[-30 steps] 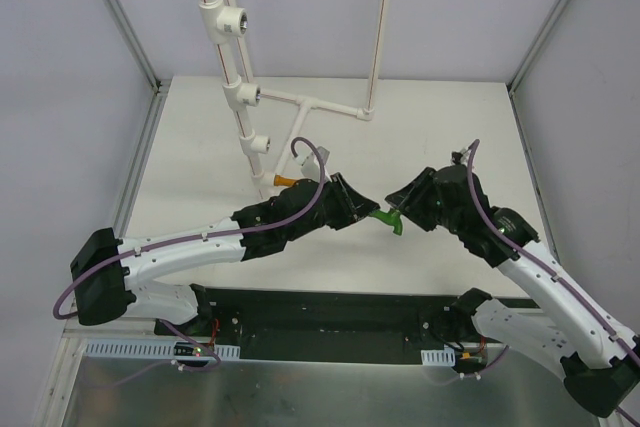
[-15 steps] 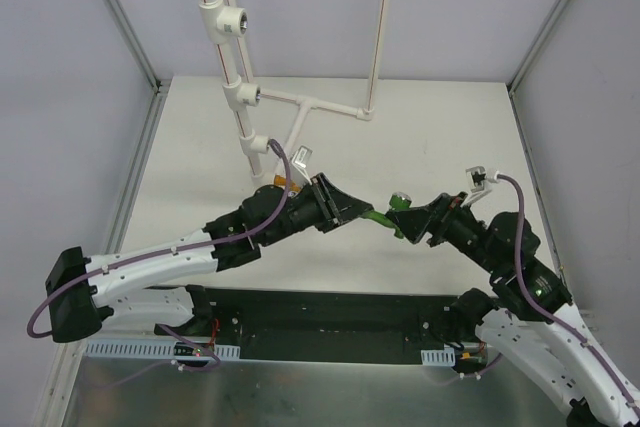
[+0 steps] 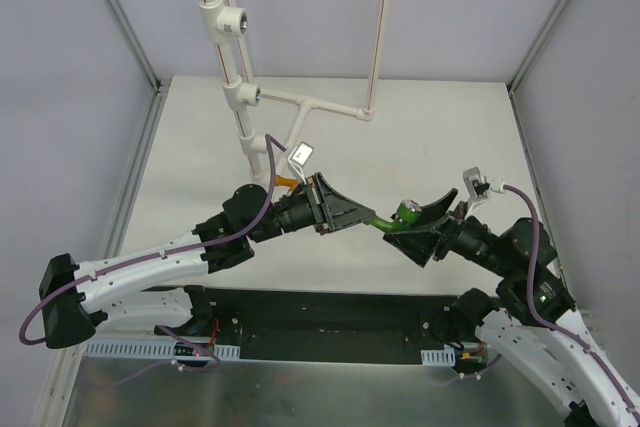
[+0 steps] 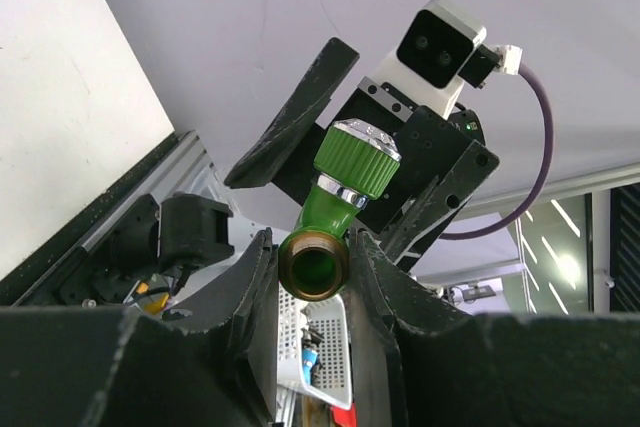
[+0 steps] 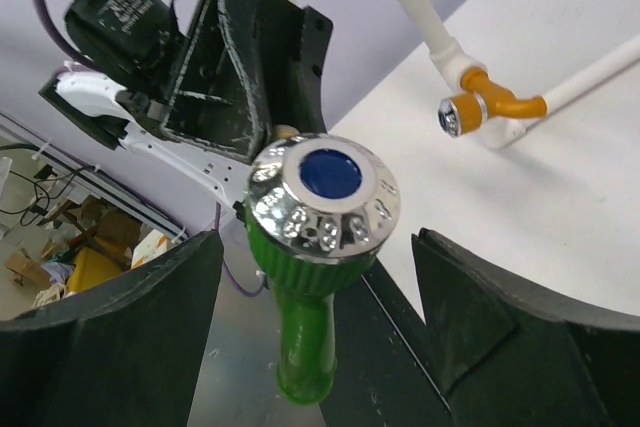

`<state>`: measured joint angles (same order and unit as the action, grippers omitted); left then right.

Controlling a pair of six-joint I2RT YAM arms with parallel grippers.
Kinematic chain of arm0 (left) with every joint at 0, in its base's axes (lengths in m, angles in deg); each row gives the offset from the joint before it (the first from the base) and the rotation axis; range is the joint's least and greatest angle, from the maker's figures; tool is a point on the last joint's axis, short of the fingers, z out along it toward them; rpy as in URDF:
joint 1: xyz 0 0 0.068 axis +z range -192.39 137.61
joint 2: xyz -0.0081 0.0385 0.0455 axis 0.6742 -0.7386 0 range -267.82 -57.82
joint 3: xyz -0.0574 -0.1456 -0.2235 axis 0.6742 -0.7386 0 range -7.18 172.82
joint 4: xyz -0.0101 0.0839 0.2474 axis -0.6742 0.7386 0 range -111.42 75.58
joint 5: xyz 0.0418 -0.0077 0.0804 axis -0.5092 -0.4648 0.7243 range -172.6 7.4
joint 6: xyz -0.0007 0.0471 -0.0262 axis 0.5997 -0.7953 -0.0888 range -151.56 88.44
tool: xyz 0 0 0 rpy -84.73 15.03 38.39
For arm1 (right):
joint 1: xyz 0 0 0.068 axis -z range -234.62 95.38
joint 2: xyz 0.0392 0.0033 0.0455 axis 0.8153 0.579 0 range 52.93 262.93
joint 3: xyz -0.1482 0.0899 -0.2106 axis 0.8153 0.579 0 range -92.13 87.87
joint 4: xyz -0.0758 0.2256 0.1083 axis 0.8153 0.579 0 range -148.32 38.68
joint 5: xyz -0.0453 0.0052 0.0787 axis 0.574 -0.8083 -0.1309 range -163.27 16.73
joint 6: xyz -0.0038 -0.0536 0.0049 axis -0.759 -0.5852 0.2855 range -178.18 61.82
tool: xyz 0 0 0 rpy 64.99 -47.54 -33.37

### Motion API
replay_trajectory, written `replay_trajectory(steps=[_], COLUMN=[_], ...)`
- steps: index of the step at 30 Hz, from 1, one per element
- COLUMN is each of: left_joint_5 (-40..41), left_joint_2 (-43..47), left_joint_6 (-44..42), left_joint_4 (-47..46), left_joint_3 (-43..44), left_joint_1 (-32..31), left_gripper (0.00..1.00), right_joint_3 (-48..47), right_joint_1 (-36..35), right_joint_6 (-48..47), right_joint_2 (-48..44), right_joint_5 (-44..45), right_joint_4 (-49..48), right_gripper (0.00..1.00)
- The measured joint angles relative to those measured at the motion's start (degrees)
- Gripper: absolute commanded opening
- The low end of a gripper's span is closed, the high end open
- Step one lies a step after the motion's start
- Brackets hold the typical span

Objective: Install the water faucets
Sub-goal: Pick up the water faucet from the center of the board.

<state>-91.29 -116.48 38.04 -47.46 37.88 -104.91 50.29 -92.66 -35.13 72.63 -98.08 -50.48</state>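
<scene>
Only wrist views tell — left pincer clamps green faucet, right pincer gapes, seemingly untouching.

One faucet btwn L hand & R hand; other faucet behind L hand, on pipe.

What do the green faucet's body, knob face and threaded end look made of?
Green faucet body: glossy moulded plastic, even colour, soft highlights. Knob face: chrome-look, mirror facets around a blue inset; possibly plated plastic. Threaded end: brass-coloured, dull metallic sheen at the rim, likely metal.
</scene>
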Motion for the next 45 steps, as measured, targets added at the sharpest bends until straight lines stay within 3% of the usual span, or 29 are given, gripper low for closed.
replay_trajectory(steps=[10, 38, 42, 45], left_joint_5=[-0.3, -1.4, -1.4, -1.4], left_joint_2=[-3.4, -10.8, -11.5, -11.9], left_joint_6=[-0.7, -5.8, -5.7, -5.7], left_joint_4=[-7.1, -15.3, -16.2, -17.0], left_joint_3=[0.0, 4.7, 5.3, 5.3], left_joint_1=[0.0, 0.8, 0.8, 0.8], left_gripper=[0.00, 0.00, 0.00, 0.00], right_joint_3=[0.7, 1.8, 1.8, 1.8], right_joint_1=[0.0, 0.0, -0.1, -0.1], right_joint_6=[1.6, 3.1, 3.3, 3.5], right_joint_2=[0.2, 2.4, 2.4, 2.4], right_joint_5=[-0.6, -2.6, -2.7, -2.7], right_joint_4=[-5.6, -7.3, -7.6, -7.7], right_gripper=[0.77, 0.63, 0.52, 0.27])
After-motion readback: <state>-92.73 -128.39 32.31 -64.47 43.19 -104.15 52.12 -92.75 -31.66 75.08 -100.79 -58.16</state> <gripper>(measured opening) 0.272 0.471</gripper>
